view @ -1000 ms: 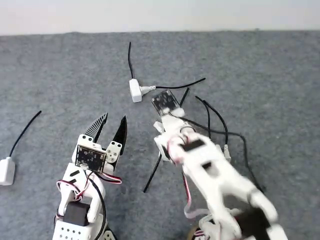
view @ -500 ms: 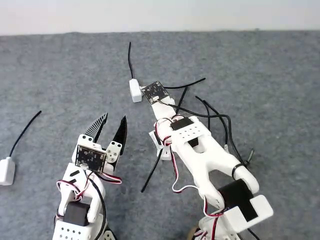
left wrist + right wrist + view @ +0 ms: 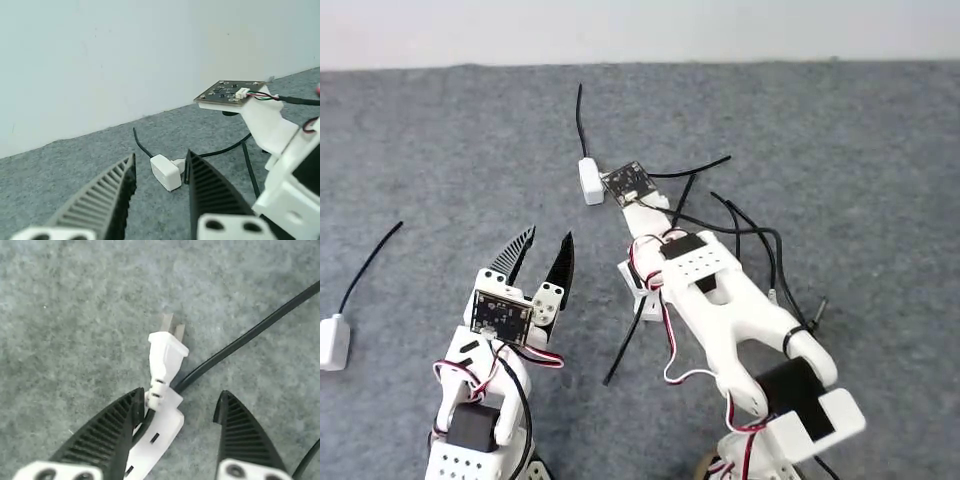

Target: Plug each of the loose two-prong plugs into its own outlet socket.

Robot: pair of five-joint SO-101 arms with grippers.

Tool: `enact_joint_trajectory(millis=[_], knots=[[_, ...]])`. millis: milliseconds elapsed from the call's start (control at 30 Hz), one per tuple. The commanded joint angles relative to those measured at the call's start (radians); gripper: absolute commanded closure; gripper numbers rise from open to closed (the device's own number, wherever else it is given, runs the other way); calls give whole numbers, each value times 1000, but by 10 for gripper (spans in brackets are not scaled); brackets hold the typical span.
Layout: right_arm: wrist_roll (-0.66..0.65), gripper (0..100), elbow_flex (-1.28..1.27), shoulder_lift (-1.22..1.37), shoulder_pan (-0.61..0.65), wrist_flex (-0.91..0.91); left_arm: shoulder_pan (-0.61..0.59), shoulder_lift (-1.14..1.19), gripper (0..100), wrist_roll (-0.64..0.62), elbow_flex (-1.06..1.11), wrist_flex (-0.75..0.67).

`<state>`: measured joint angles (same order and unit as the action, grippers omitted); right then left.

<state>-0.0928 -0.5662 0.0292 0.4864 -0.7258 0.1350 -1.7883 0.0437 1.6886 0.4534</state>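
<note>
Between the spread jaws of the right gripper (image 3: 180, 395), flat on the grey mat (image 3: 60, 300), lies a white two-prong plug (image 3: 167, 352); the gripper is open and holds nothing. Risk: the jaws straddle the plug's cord end, not its body; closing here would likely pinch the black cord (image 3: 250, 335) or the white slotted block (image 3: 160, 435) beneath it, and the plug could swivel, leaving the prongs skewed for insertion. Plug appearance: moulded, tapering toward a ribbed strain relief; two flat metal prongs, bare, pointing away from the jaws; cord doubling back alongside. Just left of the right arm's wrist, centre far, sits a white outlet socket (image 3: 590, 181); the left gripper (image 3: 548, 236) hangs open and empty, near left; a second socket (image 3: 332, 342) rests at the left edge.
</note>
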Motion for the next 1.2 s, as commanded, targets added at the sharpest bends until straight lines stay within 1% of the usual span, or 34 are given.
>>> enact_joint_trajectory(millis=[0, 200, 533, 633, 767, 833, 967, 1167], knots=[[3, 767, 60, -4, 30, 4, 5, 6, 840, 8, -4, -2], [6, 768, 61, -4, 65, -1, 5, 6, 840, 8, -4, -6], [6, 768, 61, -2, 58, 13, 5, 6, 840, 8, -4, -6], [2, 768, 41, 4, 56, 74, 5, 6, 840, 8, -4, -6], [0, 768, 43, 73, 36, 148, 5, 6, 840, 8, -4, -6], [0, 768, 69, 102, 35, 142, 5, 6, 840, 8, -4, -6], [0, 768, 138, 137, 35, 62, 5, 6, 840, 8, -4, -6], [0, 769, 146, 157, 21, 70, 5, 6, 840, 8, -4, -5]])
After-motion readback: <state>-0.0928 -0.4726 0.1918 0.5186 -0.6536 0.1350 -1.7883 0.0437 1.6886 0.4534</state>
